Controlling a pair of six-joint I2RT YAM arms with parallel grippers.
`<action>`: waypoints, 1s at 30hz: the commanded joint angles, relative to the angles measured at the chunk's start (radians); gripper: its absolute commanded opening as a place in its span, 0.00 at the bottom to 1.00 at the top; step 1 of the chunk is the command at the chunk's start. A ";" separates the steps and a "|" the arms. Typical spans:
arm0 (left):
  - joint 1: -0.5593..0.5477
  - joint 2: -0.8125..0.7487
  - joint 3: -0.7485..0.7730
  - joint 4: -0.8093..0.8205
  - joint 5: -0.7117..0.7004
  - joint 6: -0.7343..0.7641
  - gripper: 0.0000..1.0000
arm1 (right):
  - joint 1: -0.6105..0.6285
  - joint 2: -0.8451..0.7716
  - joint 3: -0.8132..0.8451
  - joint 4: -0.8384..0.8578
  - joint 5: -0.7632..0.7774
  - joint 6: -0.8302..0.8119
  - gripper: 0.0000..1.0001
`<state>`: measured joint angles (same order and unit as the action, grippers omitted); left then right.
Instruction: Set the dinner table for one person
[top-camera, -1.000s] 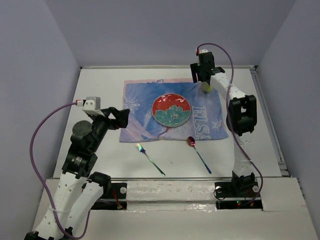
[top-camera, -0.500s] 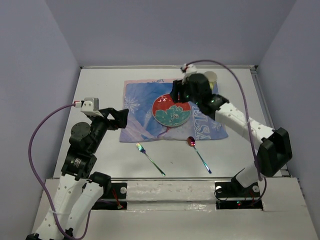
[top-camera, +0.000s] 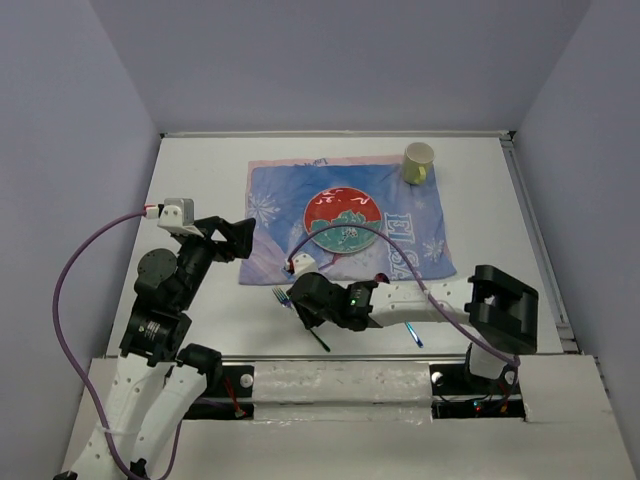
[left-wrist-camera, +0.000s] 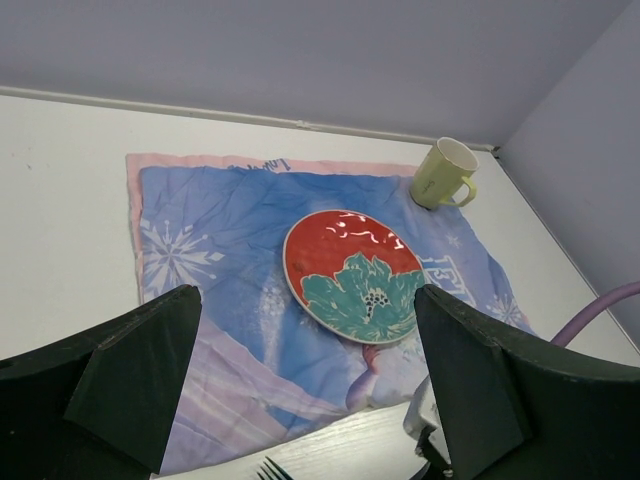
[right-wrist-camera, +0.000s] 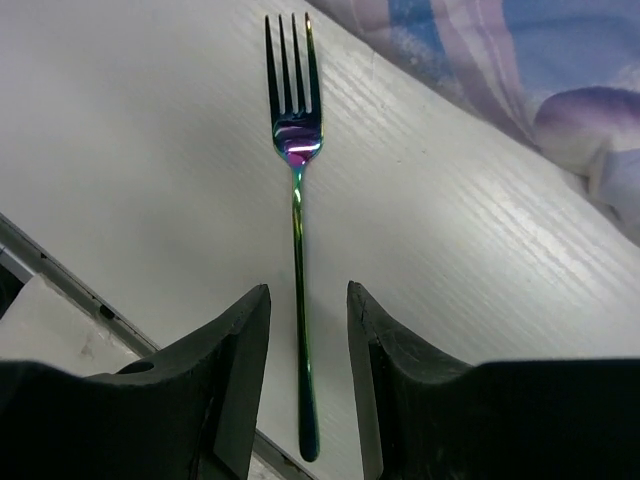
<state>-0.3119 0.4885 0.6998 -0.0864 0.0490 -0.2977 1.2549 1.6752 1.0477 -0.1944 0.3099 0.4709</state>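
Observation:
An iridescent fork (right-wrist-camera: 297, 250) lies on the white dinner table (right-wrist-camera: 150, 150), tines pointing away. My right gripper (right-wrist-camera: 308, 300) is low over it, its fingers (right-wrist-camera: 240, 340) on either side of the handle with a gap on each side, so it is open and not touching. From above, the right gripper (top-camera: 310, 306) hides only the middle of the fork (top-camera: 283, 296). My left gripper (top-camera: 235, 238) hangs wide open and empty at the left edge of the blue mat (top-camera: 275, 205). A red and teal plate (top-camera: 343, 219) sits mid-mat. The left gripper (left-wrist-camera: 305, 300) looks over the plate (left-wrist-camera: 352, 262).
A yellow-green mug (top-camera: 418, 162) stands upright at the mat's far right corner, also visible as the mug (left-wrist-camera: 444, 172). A spoon (top-camera: 414, 337) lies right of the fork, its bowl partly under my right arm. A metal rail runs along the table's near edge (right-wrist-camera: 60, 290).
My right arm swung from the mug at the far right down to the near side over the fork, its jaws narrowing. The mug stays on the mat. The left arm barely moved.

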 joint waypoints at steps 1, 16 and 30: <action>0.008 -0.007 -0.002 0.048 0.022 -0.001 0.99 | 0.041 0.064 0.064 -0.010 0.069 0.072 0.42; 0.008 -0.021 -0.003 0.051 0.041 -0.003 0.99 | 0.063 0.176 0.192 -0.073 0.100 0.112 0.00; 0.008 -0.045 -0.002 0.048 0.026 -0.003 0.99 | -0.120 0.166 0.463 -0.033 0.271 0.083 0.00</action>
<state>-0.3119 0.4553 0.6998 -0.0864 0.0696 -0.2989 1.2465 1.8210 1.3670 -0.2844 0.4683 0.5518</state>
